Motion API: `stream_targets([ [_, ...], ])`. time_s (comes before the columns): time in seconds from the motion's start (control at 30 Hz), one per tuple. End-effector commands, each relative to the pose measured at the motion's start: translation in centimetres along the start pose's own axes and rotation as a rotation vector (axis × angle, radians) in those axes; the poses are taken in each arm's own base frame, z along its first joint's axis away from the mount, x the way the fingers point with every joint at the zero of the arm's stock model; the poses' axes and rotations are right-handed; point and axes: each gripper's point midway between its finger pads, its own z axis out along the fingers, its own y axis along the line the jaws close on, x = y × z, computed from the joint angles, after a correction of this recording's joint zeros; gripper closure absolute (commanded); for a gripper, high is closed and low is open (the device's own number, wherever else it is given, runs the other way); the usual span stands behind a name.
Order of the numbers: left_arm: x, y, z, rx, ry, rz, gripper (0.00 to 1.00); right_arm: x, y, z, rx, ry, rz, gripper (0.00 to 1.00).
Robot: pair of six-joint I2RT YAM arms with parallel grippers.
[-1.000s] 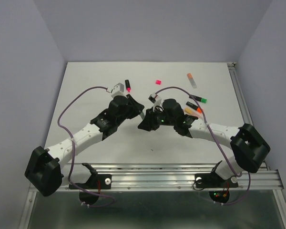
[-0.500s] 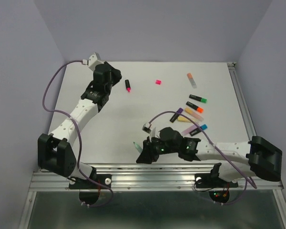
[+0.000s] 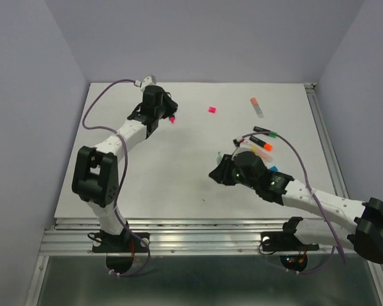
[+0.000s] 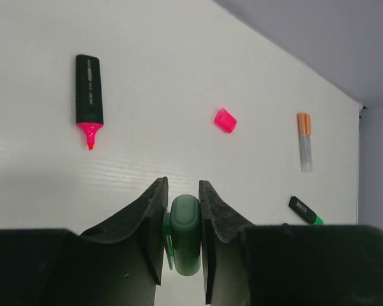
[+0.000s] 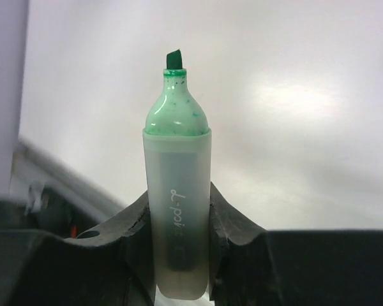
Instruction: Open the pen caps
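A stubby dark-green cap (image 4: 185, 233) is clenched in the left pincer (image 4: 182, 186) over the table's (image 4: 179, 70) far left. A frosted pale-green highlighter (image 5: 177, 159), chisel tip bared, is gripped by the right pincer (image 5: 179, 192).

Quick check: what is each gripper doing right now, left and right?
Left gripper: shut on the green cap.
Right gripper: shut on the uncapped green pen.

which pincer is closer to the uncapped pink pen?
Left. The left pincer, shut on a green cap, is right by the pink pen, far left; the right pincer, holding a green pen, sits well nearer the bases, rightward.
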Motion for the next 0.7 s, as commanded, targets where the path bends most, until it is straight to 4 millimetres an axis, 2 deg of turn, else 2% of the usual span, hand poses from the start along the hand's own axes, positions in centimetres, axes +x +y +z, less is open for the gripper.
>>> stream_targets([
  [0.0,4.4,-2.6,4.2,0.093,0.142,-0.013,1.0,-7.0,-6.1,-1.6,0.218,-0.212,0.165,0.99],
  [0.1,6.3,-3.1,6.4,0.083,0.183,0.002,1.0,-7.9,-7.2,-2.2,0.275,-0.246,0.149,0.99],
  [0.13,7.1,-3.0,7.9,0.073,0.205,0.005,1.0,-8.3,-7.7,-2.4,0.3,-0.26,0.141,0.99],
  [0.2,7.8,-3.4,9.2,0.08,0.227,-0.003,1.0,-8.2,-8.7,-2.4,0.335,-0.256,0.137,0.99],
  [0.23,8.1,-3.6,10.4,0.082,0.227,-0.007,1.0,-8.0,-8.8,-2.3,0.335,-0.249,0.137,0.99],
  [0.4,9.0,-4.5,14.0,0.084,0.229,-0.012,1.0,-8.1,-9.7,-1.8,0.347,-0.244,0.129,0.99],
  [0.5,10.0,-5.1,17.0,0.097,0.248,-0.018,1.0,-8.0,-10.2,-1.6,0.362,-0.232,0.121,0.99],
  [0.57,10.6,-5.3,17.9,0.096,0.268,-0.013,1.0,-8.1,-10.6,-1.5,0.372,-0.232,0.119,0.99],
  [0.6,11.8,-4.2,18.6,0.063,0.293,-0.008,1.0,-8.1,-10.7,-1.5,0.373,-0.233,0.119,0.99],
  [0.63,11.0,-5.3,18.9,0.085,0.273,-0.009,1.0,-8.1,-10.7,-1.5,0.372,-0.232,0.115,0.99],
  [0.67,11.2,-5.2,19.0,0.081,0.275,-0.011,0.99,-8.2,-10.8,-1.6,0.372,-0.235,0.116,0.99],
])
